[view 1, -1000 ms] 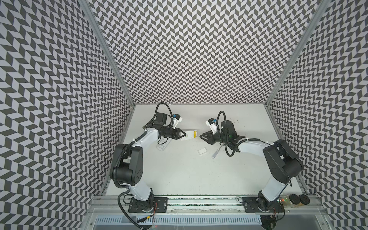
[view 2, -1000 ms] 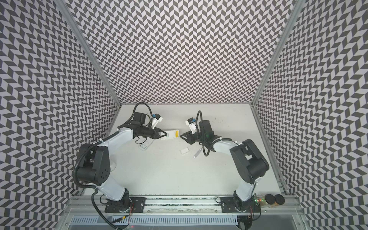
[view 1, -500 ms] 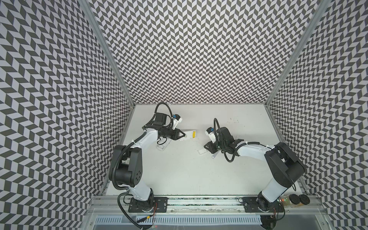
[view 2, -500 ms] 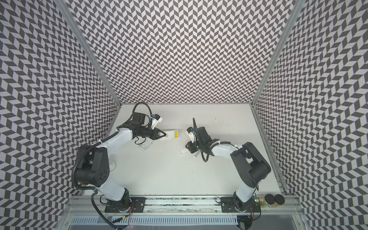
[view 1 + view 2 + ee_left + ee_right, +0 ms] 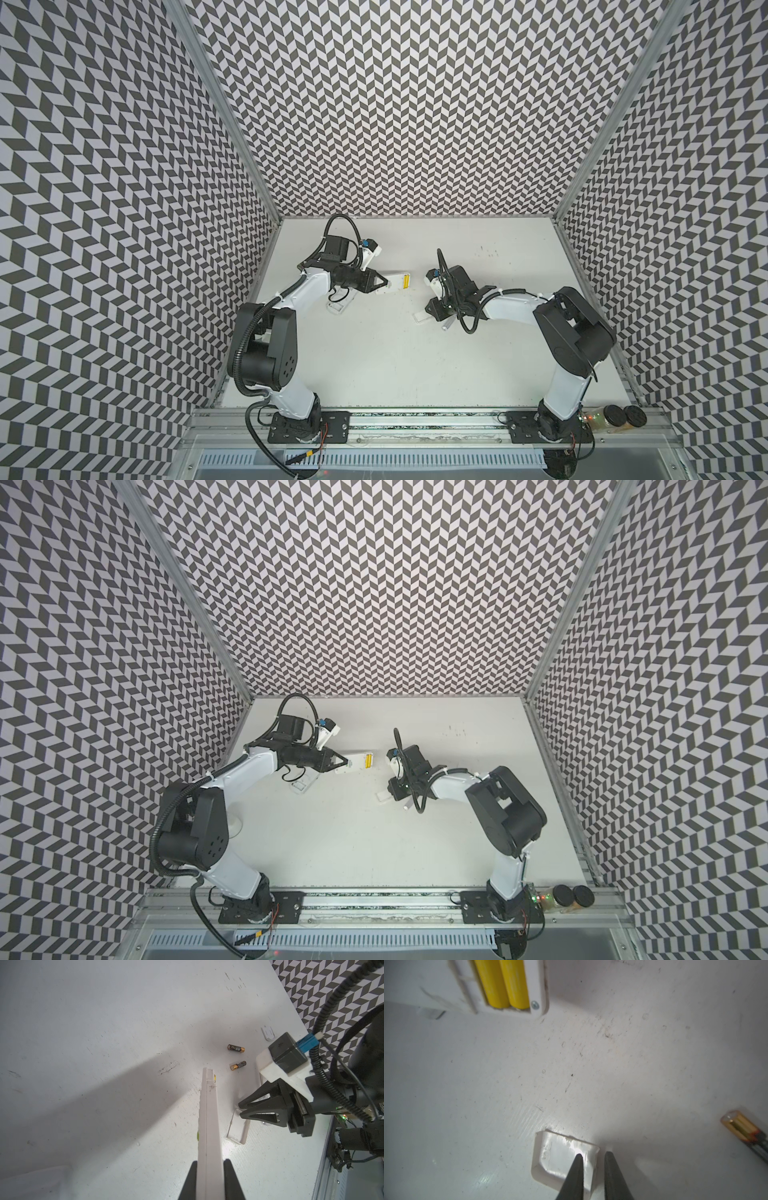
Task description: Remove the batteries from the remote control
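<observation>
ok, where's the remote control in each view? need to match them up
In a top view: remote control, left of centre, held above the table.
In a top view: same spot, left of centre.
Left wrist: edge-on white bar rising from the bottom middle, clamped by the left gripper.
Right wrist: its open end, upper left corner.
Shared landmark: the yellow batteries at its free end.
</observation>
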Controlling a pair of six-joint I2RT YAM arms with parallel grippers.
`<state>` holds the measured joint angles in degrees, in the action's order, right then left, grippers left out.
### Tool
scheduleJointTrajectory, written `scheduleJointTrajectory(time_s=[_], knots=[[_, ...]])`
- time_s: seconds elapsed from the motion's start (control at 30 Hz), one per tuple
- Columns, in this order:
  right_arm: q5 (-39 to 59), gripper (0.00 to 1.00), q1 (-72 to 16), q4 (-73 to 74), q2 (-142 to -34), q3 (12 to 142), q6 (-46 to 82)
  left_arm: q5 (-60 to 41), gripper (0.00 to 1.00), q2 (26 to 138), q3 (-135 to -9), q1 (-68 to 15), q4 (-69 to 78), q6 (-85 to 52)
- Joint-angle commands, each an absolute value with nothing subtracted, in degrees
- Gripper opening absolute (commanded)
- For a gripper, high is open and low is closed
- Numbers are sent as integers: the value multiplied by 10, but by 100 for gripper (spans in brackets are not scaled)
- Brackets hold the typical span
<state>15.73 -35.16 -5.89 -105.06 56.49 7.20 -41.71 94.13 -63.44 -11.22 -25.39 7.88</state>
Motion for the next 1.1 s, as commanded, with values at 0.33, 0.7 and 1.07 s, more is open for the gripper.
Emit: scheduleJointTrajectory(time_s=[0.33, 0.7, 1.07], knots=[[121, 5, -359, -106, -1075, 605, 52, -426, 0, 935, -647, -109, -246, 78], [89, 2, -335, -137, -1107, 721, 53, -439, 0, 924, -628, -103, -244, 74], [55, 5, -296, -153, -1182, 806, 69, -424, 0, 919, -582, -127, -251, 82]])
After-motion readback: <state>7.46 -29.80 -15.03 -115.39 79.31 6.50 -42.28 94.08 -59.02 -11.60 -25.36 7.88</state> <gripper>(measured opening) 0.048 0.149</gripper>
